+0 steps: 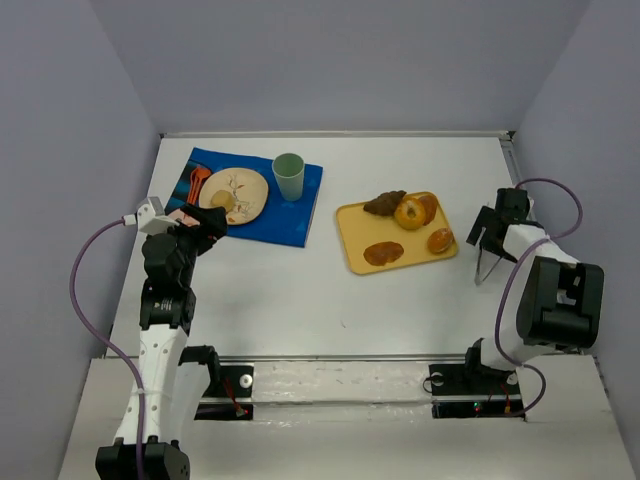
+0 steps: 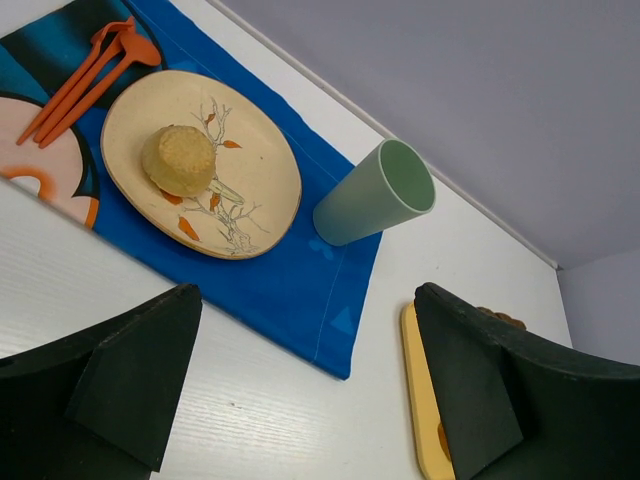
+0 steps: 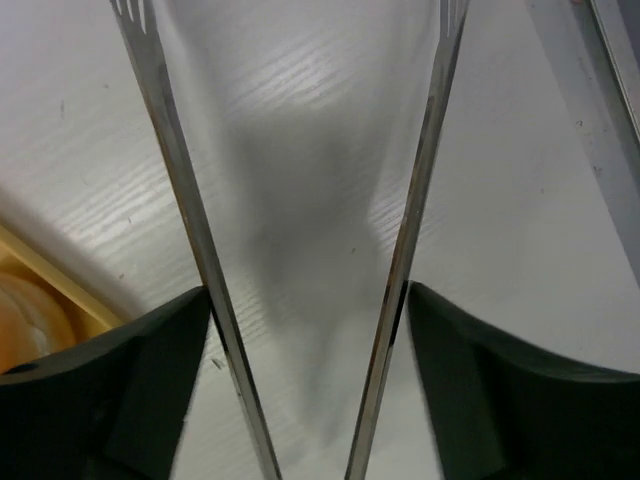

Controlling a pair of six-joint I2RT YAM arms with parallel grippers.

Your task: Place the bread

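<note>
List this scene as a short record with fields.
bread: on the beige plate, which sits on the blue placemat
near plate: green cup upright, orange utensils
left hand: open, empty
right hand: gripping metal tongs, tips apart, nothing between them
yellow tray: croissant and other pastries

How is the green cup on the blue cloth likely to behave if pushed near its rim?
The green cup is tall and narrows toward its base, so a high push would probably tip it. It looks empty and thin-walled, so likely light. Standing on the blue cloth, it may drag the fabric rather than slide cleanly.
</note>
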